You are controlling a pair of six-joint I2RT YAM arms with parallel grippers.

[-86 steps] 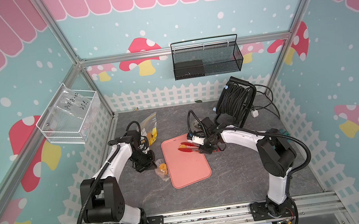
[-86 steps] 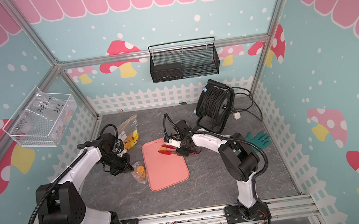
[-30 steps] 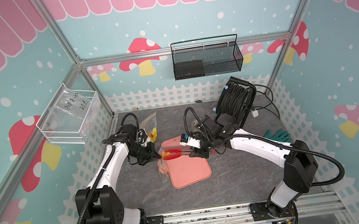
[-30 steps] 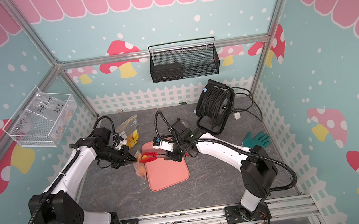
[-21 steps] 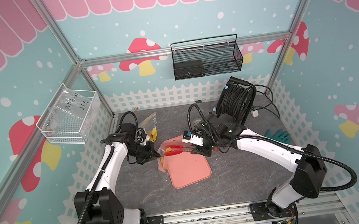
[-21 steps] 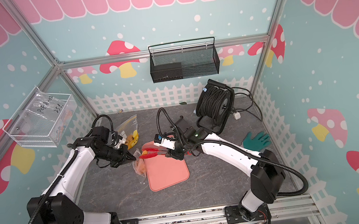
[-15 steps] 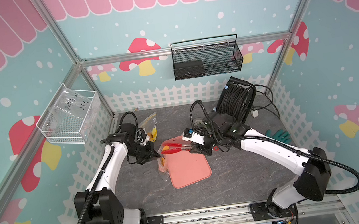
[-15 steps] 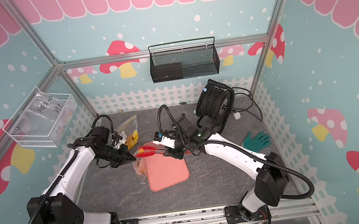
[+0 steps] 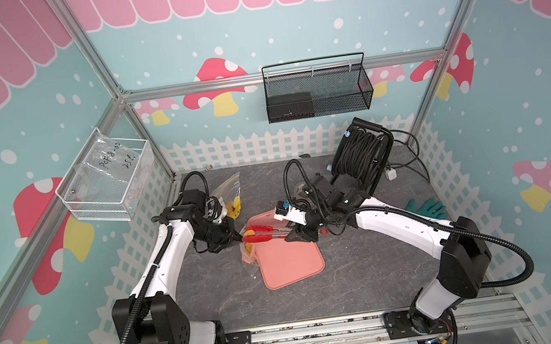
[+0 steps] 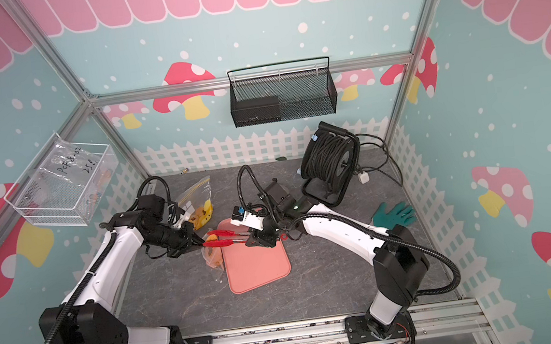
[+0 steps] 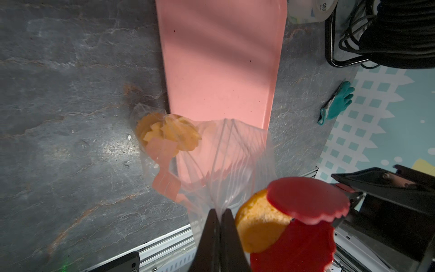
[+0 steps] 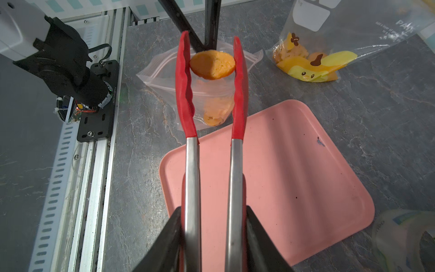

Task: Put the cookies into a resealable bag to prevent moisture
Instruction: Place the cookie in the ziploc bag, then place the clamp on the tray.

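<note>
Above the pink tray (image 12: 294, 164), the right end effector (image 12: 213, 219) grips red tongs (image 12: 191, 164) pinching one cookie (image 12: 212, 64) over the resealable bag (image 12: 162, 68) at the tray's left edge, other cookies (image 12: 215, 110) inside; the left end effector (image 11: 220, 213) is clamped shut on the bag's rim.

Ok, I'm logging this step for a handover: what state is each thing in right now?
bag, mouth open, one lip pinched up
tongs, squeezed on cookie
cookie, between tong tips at bag mouth
other cookies, lying inside bag
left end effector, shut on bag
right end effector, shut on tongs
</note>
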